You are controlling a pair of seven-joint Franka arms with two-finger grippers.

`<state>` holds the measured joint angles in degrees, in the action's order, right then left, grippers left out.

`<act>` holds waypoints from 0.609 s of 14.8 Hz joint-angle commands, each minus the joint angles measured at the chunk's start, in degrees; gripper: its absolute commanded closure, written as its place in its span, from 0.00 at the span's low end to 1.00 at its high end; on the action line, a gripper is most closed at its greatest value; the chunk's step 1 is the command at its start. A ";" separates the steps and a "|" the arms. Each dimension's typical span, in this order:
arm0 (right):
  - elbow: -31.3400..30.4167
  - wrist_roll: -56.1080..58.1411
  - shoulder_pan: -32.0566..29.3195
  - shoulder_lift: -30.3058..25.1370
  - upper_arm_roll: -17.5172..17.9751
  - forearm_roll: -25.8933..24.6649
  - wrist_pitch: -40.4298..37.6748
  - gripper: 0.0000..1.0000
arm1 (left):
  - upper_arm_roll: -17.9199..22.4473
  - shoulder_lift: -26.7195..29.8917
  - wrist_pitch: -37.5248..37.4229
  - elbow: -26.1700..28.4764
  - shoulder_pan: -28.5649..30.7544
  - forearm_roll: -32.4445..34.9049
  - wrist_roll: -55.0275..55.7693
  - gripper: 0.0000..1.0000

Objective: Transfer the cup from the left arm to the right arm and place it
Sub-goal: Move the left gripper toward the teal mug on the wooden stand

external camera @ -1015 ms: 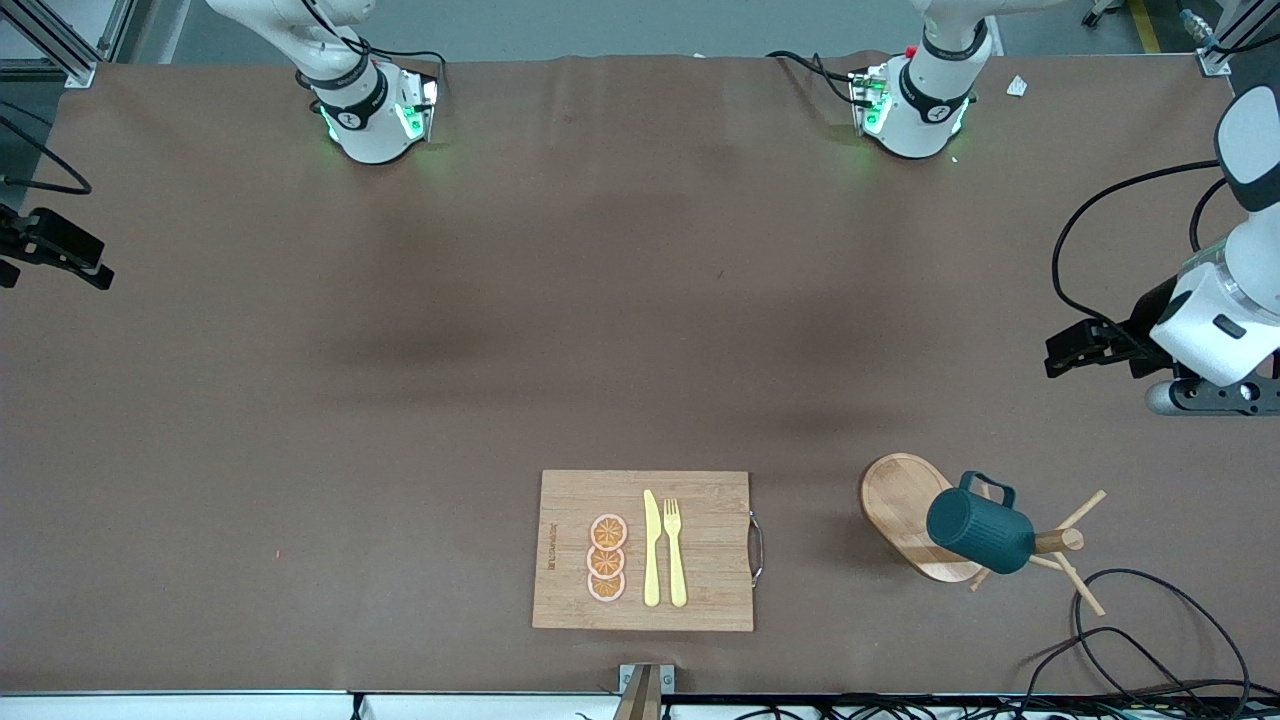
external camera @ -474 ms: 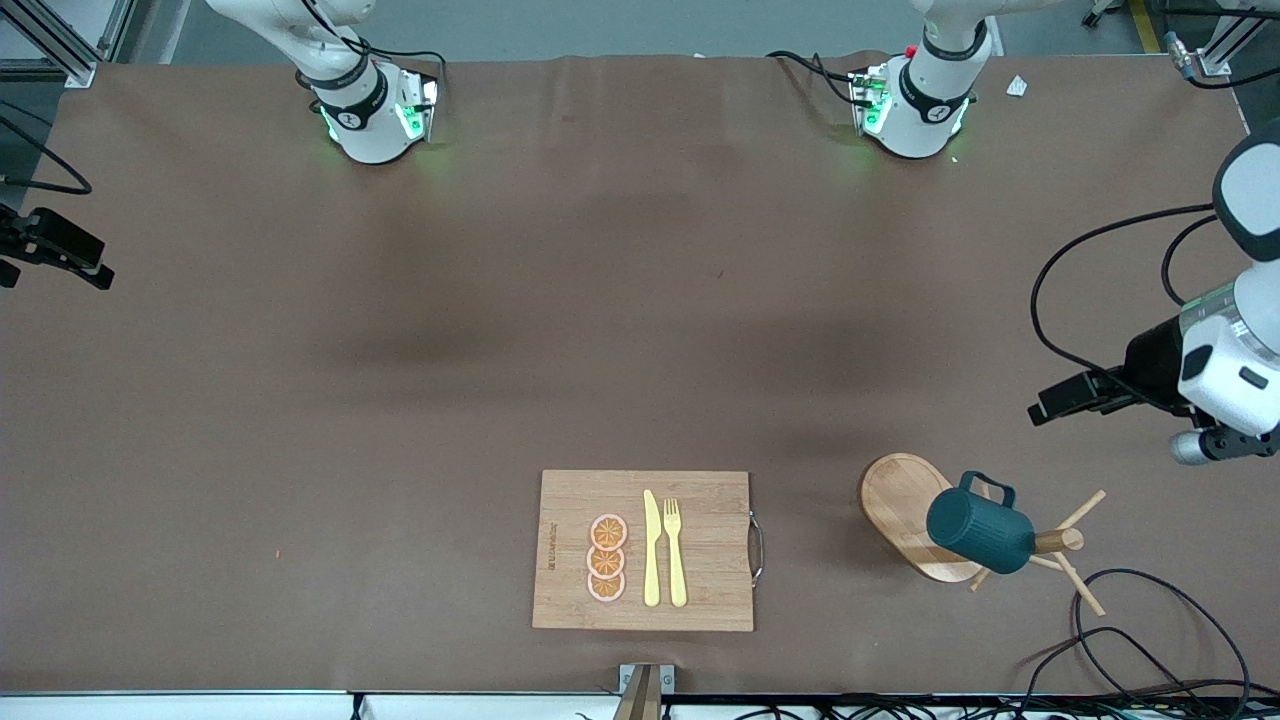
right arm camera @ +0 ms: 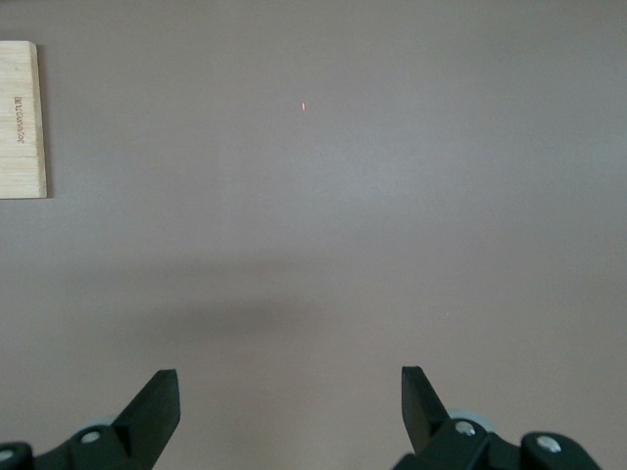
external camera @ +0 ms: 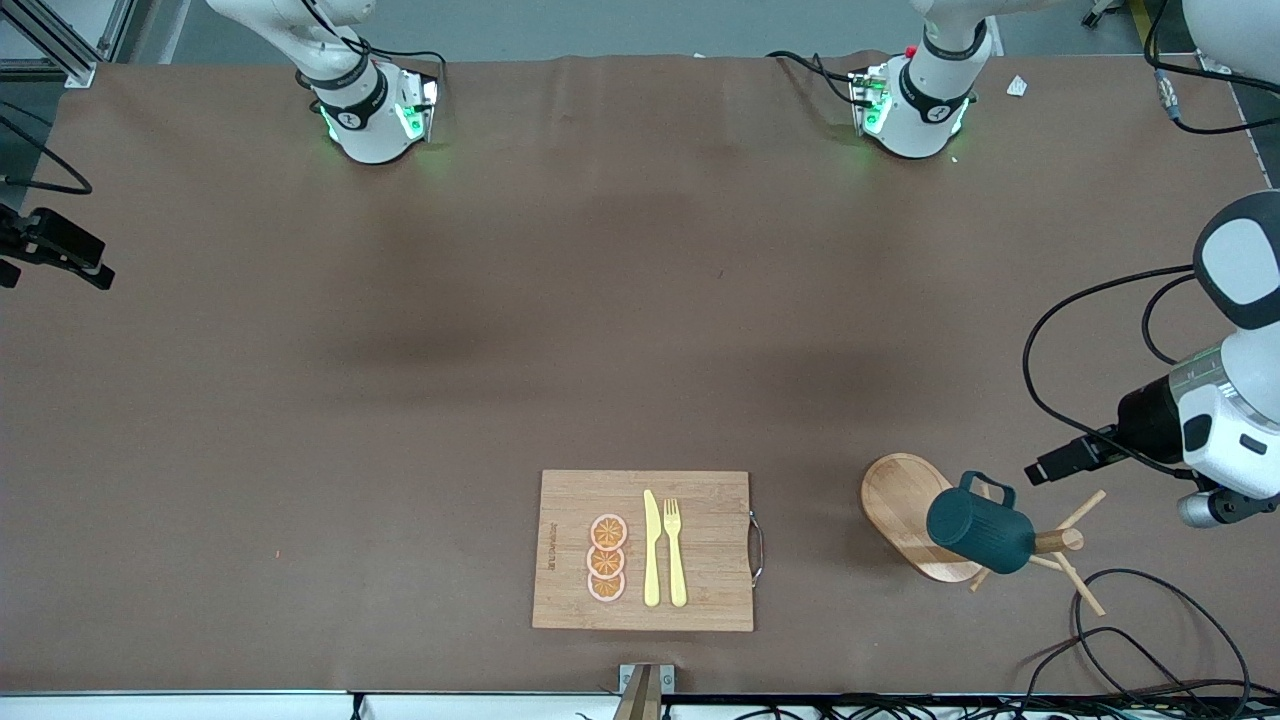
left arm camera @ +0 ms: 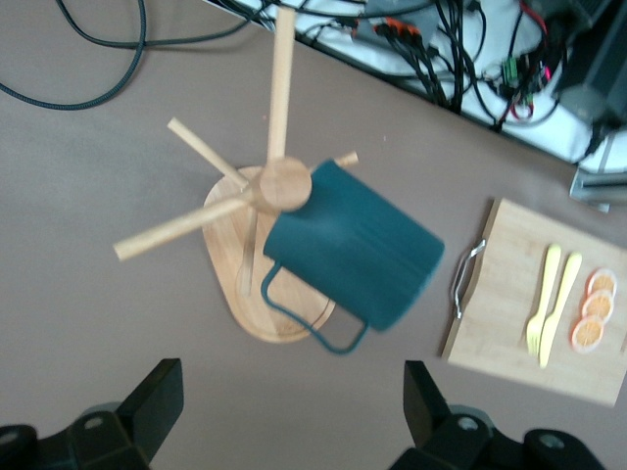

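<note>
The cup, a dark teal mug with a loop handle, hangs tilted on a peg of a wooden mug tree near the left arm's end of the table. The left wrist view shows the cup on the tree's hub; its inside is hidden. My left gripper is open and empty, in the air beside the tree and apart from the cup; it also shows in the left wrist view. My right gripper waits open and empty over the right arm's end of the table, as its wrist view shows.
The tree's oval wooden base rests on the brown table. A wooden cutting board with a metal handle holds a yellow knife, a yellow fork and orange slices. Black cables lie near the tree.
My left gripper has moved steadily toward the front camera and closer to the mug tree. The cup, the tree and the right arm have not moved.
</note>
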<state>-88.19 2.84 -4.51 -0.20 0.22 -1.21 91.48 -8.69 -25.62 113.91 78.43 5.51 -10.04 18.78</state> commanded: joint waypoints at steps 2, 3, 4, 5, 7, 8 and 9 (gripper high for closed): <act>-1.11 0.76 -1.29 -1.29 0.84 1.03 0.01 0.00 | -0.09 -3.37 4.72 -1.53 -0.76 -0.94 12.29 0.01; -1.11 0.85 -1.29 -1.29 0.84 1.03 0.01 0.00 | -0.27 -4.69 8.57 -1.53 -0.85 -1.03 15.38 0.01; -1.11 0.76 -1.29 -1.29 0.84 1.03 0.10 0.00 | -0.62 -5.31 10.87 -1.44 -0.85 -1.64 18.02 0.01; -1.20 0.76 -1.29 -1.29 0.84 1.03 0.18 0.00 | -0.71 -5.40 11.07 -1.35 -0.94 -4.08 20.92 0.00; -1.20 0.76 -1.29 -1.21 0.93 1.03 0.27 0.00 | -0.71 -6.01 10.98 -1.00 -1.03 -9.89 25.58 0.00; -1.20 0.85 -1.29 -1.21 0.84 1.03 0.27 0.00 | -0.71 -6.19 11.07 -1.00 -1.12 -10.87 27.17 0.00; -1.20 0.76 -1.29 -1.21 0.84 1.03 0.27 0.00 | -0.71 -6.54 11.07 -0.91 -1.12 -11.31 29.80 0.00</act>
<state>-88.19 2.84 -4.51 -0.20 0.22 -1.21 91.48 -9.31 -31.55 124.73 78.32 4.40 -19.44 44.26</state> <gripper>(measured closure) 0.000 0.000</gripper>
